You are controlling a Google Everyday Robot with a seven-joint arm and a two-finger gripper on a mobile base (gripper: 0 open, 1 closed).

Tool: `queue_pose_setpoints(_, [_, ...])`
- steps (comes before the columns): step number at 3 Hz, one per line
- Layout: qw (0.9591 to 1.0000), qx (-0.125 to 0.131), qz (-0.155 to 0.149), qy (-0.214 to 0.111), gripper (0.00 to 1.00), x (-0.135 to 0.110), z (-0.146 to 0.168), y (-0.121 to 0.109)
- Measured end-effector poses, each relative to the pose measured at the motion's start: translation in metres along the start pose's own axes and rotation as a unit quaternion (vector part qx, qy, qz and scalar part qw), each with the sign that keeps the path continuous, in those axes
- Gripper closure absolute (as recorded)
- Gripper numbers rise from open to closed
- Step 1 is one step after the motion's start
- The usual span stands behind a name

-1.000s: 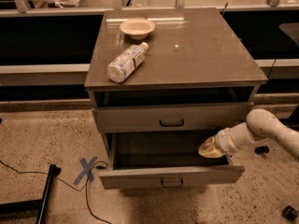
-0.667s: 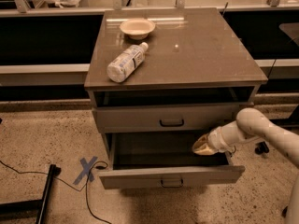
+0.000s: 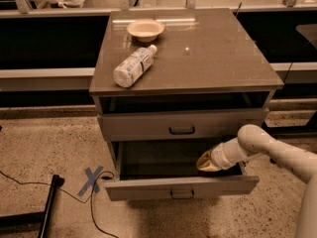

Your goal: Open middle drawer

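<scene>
The middle drawer is pulled out of the grey-brown cabinet, its flat front with a small dark loop handle facing me and its dark inside showing. The uppermost drawer above it sits nearly flush. The lowest drawer is hidden beneath the pulled-out one. My gripper reaches in from the right on a white arm. It sits inside the open middle drawer at its right end, just behind the front panel.
A plastic bottle lies on its side and a small bowl stands on the cabinet top. A blue tape X, a black cable and a black stand leg are on the floor at the left.
My gripper has moved left, further over the inside of the open middle drawer. The drawer has stayed pulled out about the same amount.
</scene>
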State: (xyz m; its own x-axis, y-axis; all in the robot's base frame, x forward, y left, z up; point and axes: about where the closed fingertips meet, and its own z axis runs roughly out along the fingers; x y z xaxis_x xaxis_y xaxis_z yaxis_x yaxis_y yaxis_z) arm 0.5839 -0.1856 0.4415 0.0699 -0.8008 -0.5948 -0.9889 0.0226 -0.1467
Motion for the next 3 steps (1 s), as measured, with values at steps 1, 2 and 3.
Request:
queue_pose_setpoints(1, [0.9995,-0.022,-0.016,0.014,1.00,0.005,0.018,0.011])
queue_pose_setpoints(2, [0.9986,-0.042,-0.026,0.019,1.00,0.009,0.026,0.027])
queue_pose_setpoints(3, [0.9981,-0.050,-0.035,0.008,1.00,0.007,0.024,0.043])
